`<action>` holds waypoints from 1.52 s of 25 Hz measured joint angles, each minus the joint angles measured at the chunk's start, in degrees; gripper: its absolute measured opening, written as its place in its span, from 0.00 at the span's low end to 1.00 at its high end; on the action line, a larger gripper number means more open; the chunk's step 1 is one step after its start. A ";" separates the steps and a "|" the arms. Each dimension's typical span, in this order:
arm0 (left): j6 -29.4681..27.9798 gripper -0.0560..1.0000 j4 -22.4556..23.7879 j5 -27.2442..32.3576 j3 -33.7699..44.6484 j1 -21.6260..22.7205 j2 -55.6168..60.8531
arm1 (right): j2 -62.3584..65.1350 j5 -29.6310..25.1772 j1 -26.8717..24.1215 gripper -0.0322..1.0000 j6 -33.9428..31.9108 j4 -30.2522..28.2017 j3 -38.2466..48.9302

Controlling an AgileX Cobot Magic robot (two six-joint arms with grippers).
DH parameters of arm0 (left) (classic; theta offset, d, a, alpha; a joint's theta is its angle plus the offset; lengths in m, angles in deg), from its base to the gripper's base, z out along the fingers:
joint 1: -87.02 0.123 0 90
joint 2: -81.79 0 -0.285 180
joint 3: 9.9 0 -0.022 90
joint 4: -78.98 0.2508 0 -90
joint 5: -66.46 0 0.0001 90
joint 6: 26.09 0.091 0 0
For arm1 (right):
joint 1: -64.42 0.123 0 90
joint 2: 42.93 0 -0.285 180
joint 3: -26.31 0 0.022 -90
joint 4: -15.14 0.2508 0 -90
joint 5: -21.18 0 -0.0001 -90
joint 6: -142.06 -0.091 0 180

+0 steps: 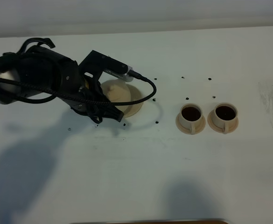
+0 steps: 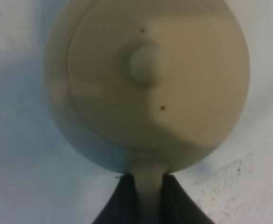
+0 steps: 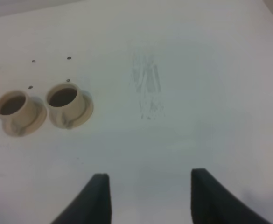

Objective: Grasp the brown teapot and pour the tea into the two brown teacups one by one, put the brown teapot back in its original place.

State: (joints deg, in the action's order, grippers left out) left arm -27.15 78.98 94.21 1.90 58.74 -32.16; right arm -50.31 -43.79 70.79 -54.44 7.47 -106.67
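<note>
The brown teapot fills the left wrist view from above, its lid knob in the middle. Its loop handle is pinched between the dark fingers of my left gripper, which is shut on it. From the high camera the teapot is half hidden under the left arm and sits over the wide saucer, its original place; I cannot tell whether it rests there. The two brown teacups stand on their saucers to the right, both dark with tea. My right gripper hangs open over bare table, well away from the cups.
A black cable loops from the left wrist over the saucer. Small dark specks dot the white table around the cups. A scuffed patch marks the table at the far right.
</note>
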 joint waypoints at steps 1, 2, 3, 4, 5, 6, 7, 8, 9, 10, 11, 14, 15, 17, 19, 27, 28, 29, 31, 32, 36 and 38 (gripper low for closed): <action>0.06 0.13 0.00 -0.19 -0.33 0.00 -0.58 | 0.00 0.00 0.00 0.43 0.00 0.00 0.00; 0.06 0.13 0.00 -0.28 -0.70 0.00 -1.28 | 0.00 0.00 0.00 0.43 0.00 0.00 0.00; 0.06 0.13 0.00 -0.28 -1.06 0.00 -1.93 | 0.00 0.00 0.00 0.43 0.00 0.00 0.00; 0.06 0.13 0.00 -0.50 -1.48 0.00 -2.48 | 0.00 0.00 0.00 0.43 0.00 0.00 0.00; 0.06 0.13 0.00 -0.70 -1.87 0.00 -2.90 | 0.00 0.00 0.00 0.43 0.00 0.00 0.00; 0.06 0.13 0.00 -0.84 -2.25 0.00 -3.23 | 0.00 0.00 0.00 0.43 0.00 0.00 0.00; 0.11 0.13 0.00 -1.09 -2.47 0.00 -3.44 | 0.00 0.00 0.00 0.43 0.00 0.00 0.00; 0.17 0.13 0.00 -1.42 -2.63 0.00 -3.45 | 0.00 0.00 0.00 0.43 0.00 0.00 0.00; 0.17 0.13 0.00 -1.68 -2.65 0.00 -3.50 | 0.00 0.00 0.00 0.43 0.00 0.00 0.00; 0.17 0.13 0.00 -1.94 -2.65 0.11 -3.50 | 0.00 0.00 0.00 0.43 0.00 0.00 0.00; 0.22 0.13 -0.32 -2.22 -2.65 0.29 -3.56 | 0.00 0.00 0.00 0.43 0.00 0.00 0.00; 0.22 0.13 0.00 -2.96 -2.86 0.96 -4.17 | 0.00 0.00 0.00 0.43 0.00 0.00 0.00; 0.22 0.13 0.00 -2.96 -2.93 1.16 -4.54 | 0.00 0.00 0.00 0.43 0.00 0.00 0.00; 0.22 0.13 0.00 -2.74 -3.23 1.29 -5.55 | 0.00 0.00 0.00 0.43 0.00 0.00 0.00; 0.22 0.13 0.00 -2.39 -3.62 1.31 -6.19 | 0.00 0.00 0.00 0.43 0.00 0.00 0.00; 0.22 0.13 -0.49 -2.70 -3.86 1.25 -6.39 | 0.00 0.00 0.00 0.43 0.00 0.00 0.00; 0.22 0.13 -0.49 -2.70 -3.86 1.13 -6.39 | 0.00 0.00 0.00 0.43 0.00 0.00 0.00; 0.22 0.13 -0.49 -2.74 -3.98 1.07 -6.39 | 0.00 0.00 0.00 0.43 0.00 0.00 0.00; 0.22 0.13 -0.49 -2.74 -4.45 0.80 -6.49 | 0.00 0.00 0.00 0.43 0.00 0.00 0.00; 0.22 0.13 -0.60 -2.74 -4.67 0.68 -6.55 | 0.00 0.00 0.00 0.43 0.00 0.00 0.00; 0.22 0.13 -0.71 -2.60 -4.96 0.36 -6.91 | 0.00 0.00 0.00 0.43 0.00 0.00 0.00; 0.29 0.13 -0.71 -2.52 -4.96 0.36 -6.96 | 0.00 0.00 0.00 0.43 0.00 0.00 0.00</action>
State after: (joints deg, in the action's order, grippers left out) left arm -26.86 78.27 91.69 -3.05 59.09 -39.12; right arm -50.31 -43.79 70.79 -54.44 7.47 -106.67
